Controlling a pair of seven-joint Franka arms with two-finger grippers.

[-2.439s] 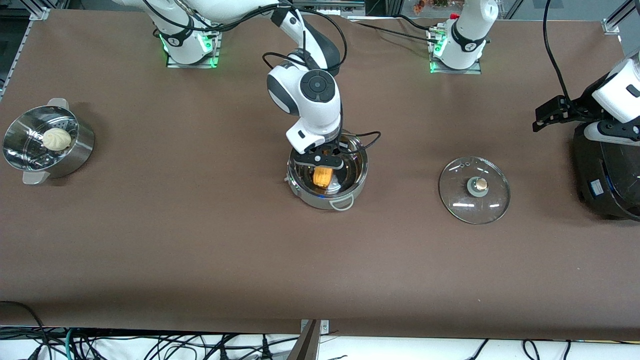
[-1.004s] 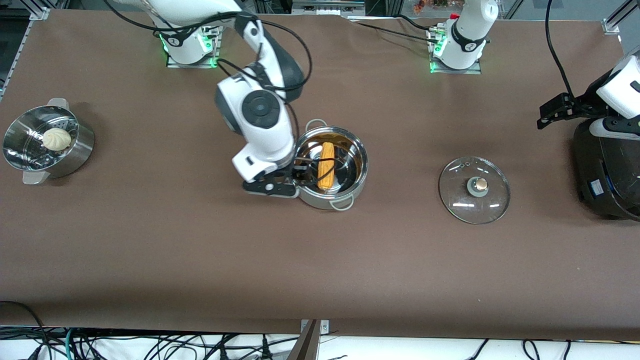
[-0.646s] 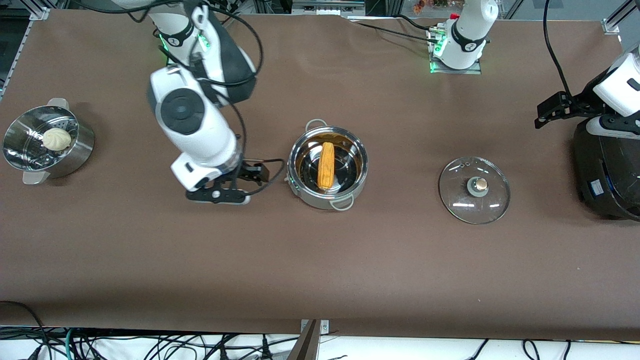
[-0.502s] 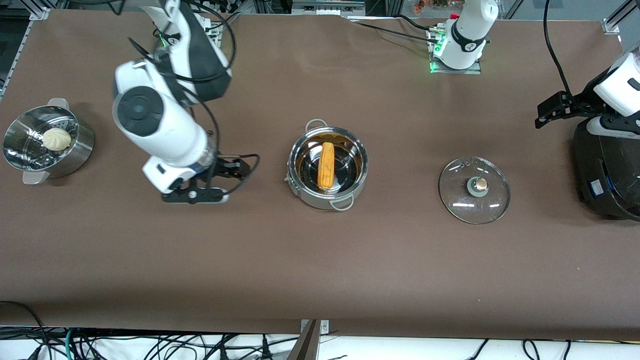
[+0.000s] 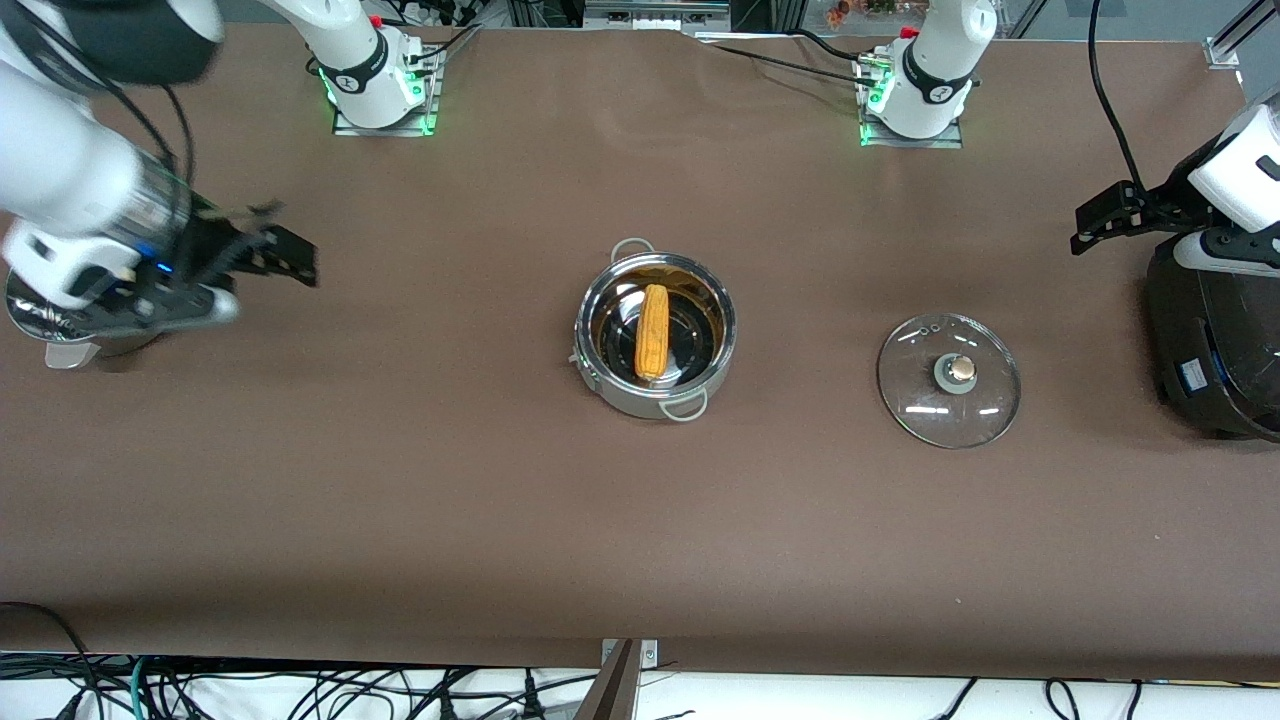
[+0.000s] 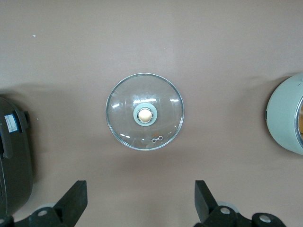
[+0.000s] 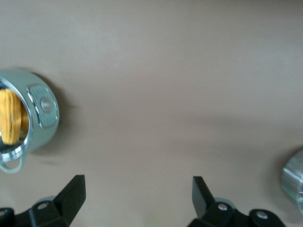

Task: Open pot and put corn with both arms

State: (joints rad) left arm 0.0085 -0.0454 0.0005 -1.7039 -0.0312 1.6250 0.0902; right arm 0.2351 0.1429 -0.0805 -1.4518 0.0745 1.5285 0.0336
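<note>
Yellow-orange corn cob [image 5: 651,345] lies inside the shiny round stainless-steel pot [image 5: 655,347] at table centre, long axis running from the robots' bases toward the front camera. Clear glass lid with round knob [image 5: 949,379] lies flat on the brown table [image 5: 640,520], well apart from the pot, toward the left arm's end.

Left gripper [image 6: 137,208] hovers over the table beside the lid, fingers spread, empty.

Right gripper [image 5: 235,262] is out at its own end, beside the steel steamer bowl [image 5: 60,330], fingers apart, empty.

Judgement: task looks complete.

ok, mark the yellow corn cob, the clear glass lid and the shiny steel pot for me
yellow corn cob [image 5: 651,332], front view, middle of the cob lying in the pot
clear glass lid [image 5: 925,400], front view, glass beside the knob
shiny steel pot [image 5: 630,397], front view, outer wall below the rim
</note>
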